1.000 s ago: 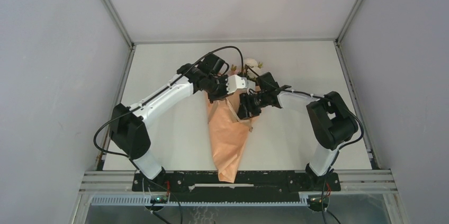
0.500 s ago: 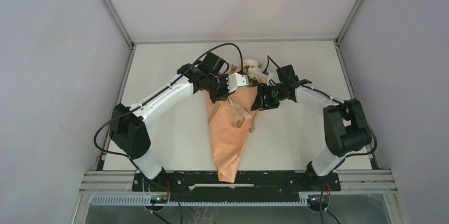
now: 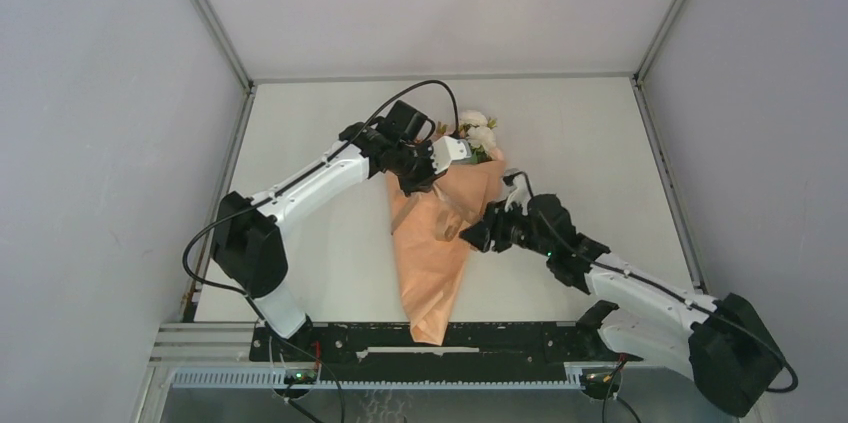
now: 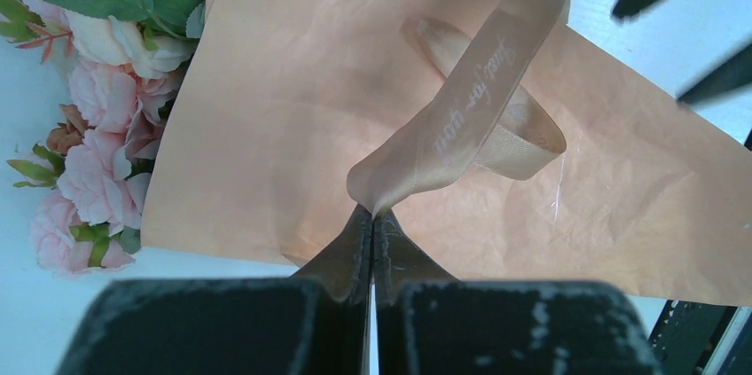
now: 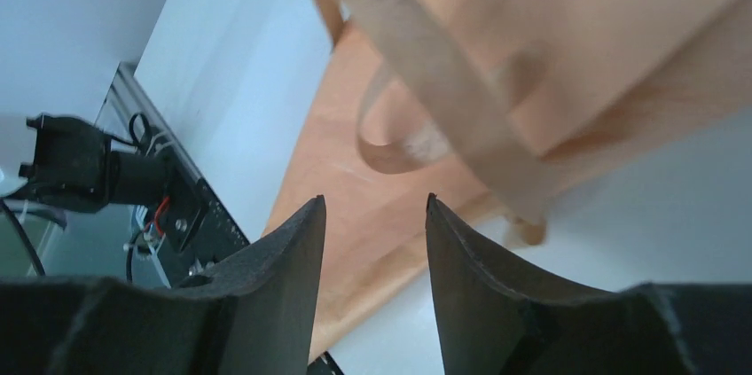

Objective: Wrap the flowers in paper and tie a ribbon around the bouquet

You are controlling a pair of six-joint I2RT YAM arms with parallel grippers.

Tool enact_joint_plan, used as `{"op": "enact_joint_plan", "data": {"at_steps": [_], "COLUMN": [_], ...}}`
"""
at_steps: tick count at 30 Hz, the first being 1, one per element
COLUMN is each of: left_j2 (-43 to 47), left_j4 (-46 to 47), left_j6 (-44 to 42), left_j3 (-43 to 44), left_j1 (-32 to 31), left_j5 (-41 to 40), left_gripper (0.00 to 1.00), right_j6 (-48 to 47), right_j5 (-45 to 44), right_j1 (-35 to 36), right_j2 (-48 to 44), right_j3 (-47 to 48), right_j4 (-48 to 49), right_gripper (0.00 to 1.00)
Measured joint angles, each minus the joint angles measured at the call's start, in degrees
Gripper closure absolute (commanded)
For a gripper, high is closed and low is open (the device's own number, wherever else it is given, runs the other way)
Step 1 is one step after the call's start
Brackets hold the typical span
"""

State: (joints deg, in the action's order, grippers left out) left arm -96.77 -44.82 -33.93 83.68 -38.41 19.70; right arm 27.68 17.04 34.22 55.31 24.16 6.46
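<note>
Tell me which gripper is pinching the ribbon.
The left gripper: its jaws are shut on the ribbon. The right gripper stands open and empty beside the bouquet.

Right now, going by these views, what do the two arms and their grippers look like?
Both arms share one build: the left arm and right arm have slim white links between bulky black joint housings. A loose black cable loops off the left arm. The left gripper has dark fingers tapering to thin tips; the right gripper has matte black, wedge-shaped fingers.
</note>
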Motion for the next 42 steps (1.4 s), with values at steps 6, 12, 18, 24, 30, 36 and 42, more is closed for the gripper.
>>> {"op": "enact_joint_plan", "data": {"at_steps": [6, 12, 18, 24, 30, 36, 42], "left_j2": [-0.57, -0.61, -0.9, -1.97, -3.08, -3.56, -3.52], "left_j4": [0.24, 0.87, 1.07, 1.46, -1.07, -8.48, -6.69], "left_j6": [0.83, 1.07, 1.42, 2.38, 0.96, -5.29, -10.23], "left_j3": [0.0, -0.55, -1.33, -1.4, -1.4, -0.72, -0.92], "left_j1": [0.02, 0.0, 0.0, 0.02, 0.02, 1.09, 9.51], "left_j5": [0.02, 0.02, 0.02, 0.11, 3.48, 3.02, -0.11], "left_gripper": [1.0, 1.0, 1.0, 0.99, 0.36, 0.46, 0.79], "right_j6": [4.74, 6.36, 7.39, 8.94, 10.56, 10.54, 10.21], "right_j5": [-5.33, -9.16, -8.81, -8.26, -7.67, -5.77, -4.11], "right_j1": [7.96, 8.96, 9.09, 9.01, 5.31, 2.95, 2.93], "right_j2": [9.94, 18.99, 24.87, 28.79, 28.46, 28.35, 28.37], "right_j3": [-1.4, -0.92, 1.95, 3.23, 3.34, 3.34, 3.34], "right_j4": [13.94, 20.44, 24.2, 26.08, 21.46, 17.09, 15.63], "right_gripper": [0.41, 0.4, 0.45, 1.0, 1.0, 1.0, 1.0]}}
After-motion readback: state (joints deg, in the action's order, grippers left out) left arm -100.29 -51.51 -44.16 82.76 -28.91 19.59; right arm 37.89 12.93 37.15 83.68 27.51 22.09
